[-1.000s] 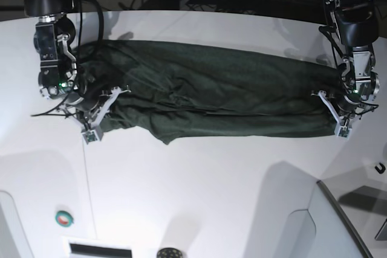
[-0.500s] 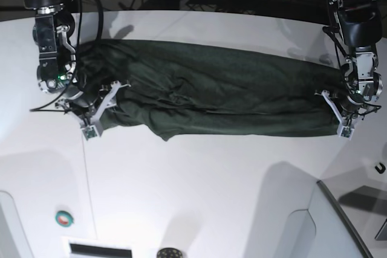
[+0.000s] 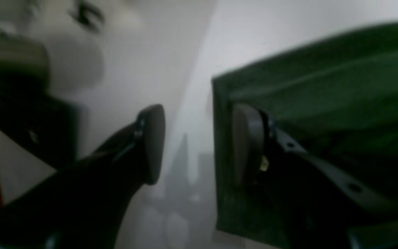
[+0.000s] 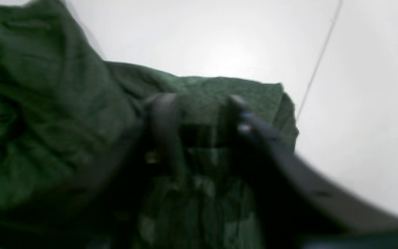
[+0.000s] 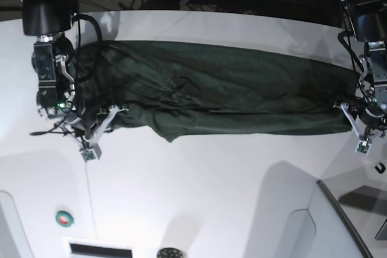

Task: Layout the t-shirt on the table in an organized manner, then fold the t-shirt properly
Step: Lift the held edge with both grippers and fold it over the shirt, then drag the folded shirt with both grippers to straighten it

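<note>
The dark green t-shirt [image 5: 211, 95] lies as a long, wrinkled band across the white table [image 5: 211, 197]. My left gripper [image 5: 357, 122] stands at its right end. In the left wrist view this gripper [image 3: 193, 145] is open, with bare table between the pads and the t-shirt's edge [image 3: 323, 86] against the right finger. My right gripper [image 5: 100, 122] is at the bunched left end. The blurred right wrist view shows its fingers [image 4: 199, 131] a little apart over the t-shirt [image 4: 47, 103], with cloth in the gap.
A thin dark seam [image 5: 87, 197] runs down the table at the left. A round green and red button [image 5: 64, 217] and a black vent [image 5: 97, 249] sit by the front edge. A grey panel [image 5: 344, 222] fills the front right corner. Cables lie behind the table.
My left gripper moved right and toward the front, drawing the t-shirt out longer, then opened and let go of the edge. My right gripper opened and partly closed again, shifting slightly forward.
</note>
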Robot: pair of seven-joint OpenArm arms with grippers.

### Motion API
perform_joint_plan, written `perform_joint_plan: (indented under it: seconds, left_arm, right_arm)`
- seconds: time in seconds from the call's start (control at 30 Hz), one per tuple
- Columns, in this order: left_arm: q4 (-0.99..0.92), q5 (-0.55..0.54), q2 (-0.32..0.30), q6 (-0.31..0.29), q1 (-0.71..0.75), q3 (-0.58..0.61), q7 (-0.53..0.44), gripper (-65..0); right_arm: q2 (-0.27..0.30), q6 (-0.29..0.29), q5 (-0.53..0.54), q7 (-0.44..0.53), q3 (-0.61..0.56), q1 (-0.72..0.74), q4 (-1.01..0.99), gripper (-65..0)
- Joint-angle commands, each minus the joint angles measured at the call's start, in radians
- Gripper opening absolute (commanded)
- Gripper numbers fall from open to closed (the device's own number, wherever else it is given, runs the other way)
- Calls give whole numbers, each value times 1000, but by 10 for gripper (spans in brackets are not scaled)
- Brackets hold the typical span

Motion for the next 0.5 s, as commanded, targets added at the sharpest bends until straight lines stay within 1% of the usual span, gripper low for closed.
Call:
perform_joint_plan:
  seconds: [0.0,0.03,0.1,0.17,0.2,0.3,0.37,0.4,0.47]
  left_arm:
    - [40,9,16,4,21,-3,4,-342]
    - [55,12,34,4,44,-3,4,-344]
    - [60,12,59,4,90,-3,3,-346]
    - [39,12,68,4,121,-3,1,-357]
    - [22,12,69,4,128,-3,1,-383]
    - [-58,12,60,4,135,-3,0,-530]
    - [-118,12,56,4,128,-3,-29,-622]
    - [-146,12,48,6,128,-3,-63,-650]
    - [-179,12,43,6,127,-3,-98,-650]
  right_arm:
    - [6,0,-1,35,2,33,-15,-603]
    - [6,0,-1,49,2,44,-44,-645]
    - [18,0,-1,68,2,60,-99,-645]
    - [27,0,-1,84,2,69,-139,-638]
    - [30,0,0,98,2,69,-151,-638]
    - [36,0,0,121,2,69,-173,-638]
    - [61,0,-1,121,2,67,-176,-638]
    - [61,0,-1,123,2,67,-184,-638]
    - [66,0,-1,123,2,69,-197,-638]
